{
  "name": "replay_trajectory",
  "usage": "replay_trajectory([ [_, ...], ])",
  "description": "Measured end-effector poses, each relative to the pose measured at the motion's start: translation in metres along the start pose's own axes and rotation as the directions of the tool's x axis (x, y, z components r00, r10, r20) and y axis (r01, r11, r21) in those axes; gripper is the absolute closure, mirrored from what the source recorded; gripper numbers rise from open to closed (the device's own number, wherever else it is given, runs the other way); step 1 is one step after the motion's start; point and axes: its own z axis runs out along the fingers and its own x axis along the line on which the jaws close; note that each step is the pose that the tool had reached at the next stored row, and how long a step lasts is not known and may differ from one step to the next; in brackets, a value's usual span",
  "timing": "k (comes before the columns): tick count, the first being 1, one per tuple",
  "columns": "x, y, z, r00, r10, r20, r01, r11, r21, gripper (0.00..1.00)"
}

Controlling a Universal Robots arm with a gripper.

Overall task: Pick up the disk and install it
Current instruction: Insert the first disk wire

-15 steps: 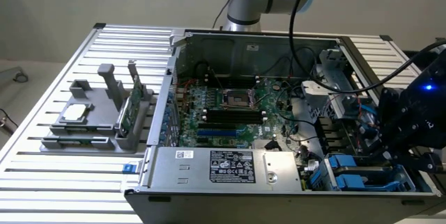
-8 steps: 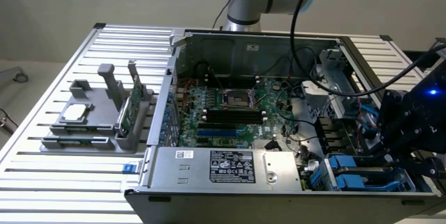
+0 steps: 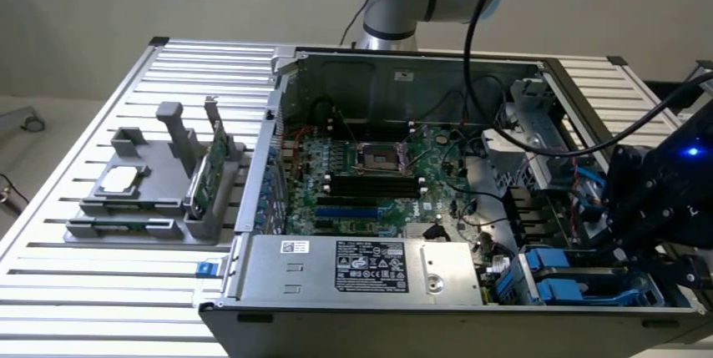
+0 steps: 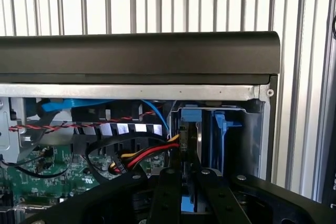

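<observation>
The open computer case (image 3: 446,208) lay on a slatted metal table (image 3: 89,291), and everything here is placed against that case. The arm's gripper (image 4: 189,182) hung over the case's drive bay corner, at the exterior view's right near the front edge. In the wrist view its 2 black fingers (image 4: 165,192) stood close together, pinching the disk (image 4: 190,140) on edge; the disk sat upright in the drive bay, just beside a blue plastic rail (image 4: 220,129) and the bay's metal wall. Red, yellow and black cables (image 4: 142,153) ran from the motherboard (image 3: 368,166) side toward the disk. Outside the case, on the exterior view's left, a grey holder (image 3: 156,191) carried a thin green circuit card (image 3: 212,162) and a small square silver chip (image 3: 120,179).
</observation>
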Motion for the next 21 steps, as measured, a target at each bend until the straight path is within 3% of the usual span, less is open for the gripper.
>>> replay_trajectory([
  [4,-0.0012,-0.0006,0.0002,1.0000,-0.007,-0.0047,0.007,1.0000,0.0007,0.83],
  [12,-0.0037,-0.0007,0.0009,0.9997,-0.011,-0.0232,0.012,0.9999,0.0018,0.83],
  [17,-0.0055,0.0014,0.0010,0.9991,-0.013,-0.0402,0.013,0.9999,0.0042,0.83],
  [21,-0.0075,0.0025,0.0015,0.9983,-0.014,-0.0573,0.014,0.9999,0.0053,0.83],
])
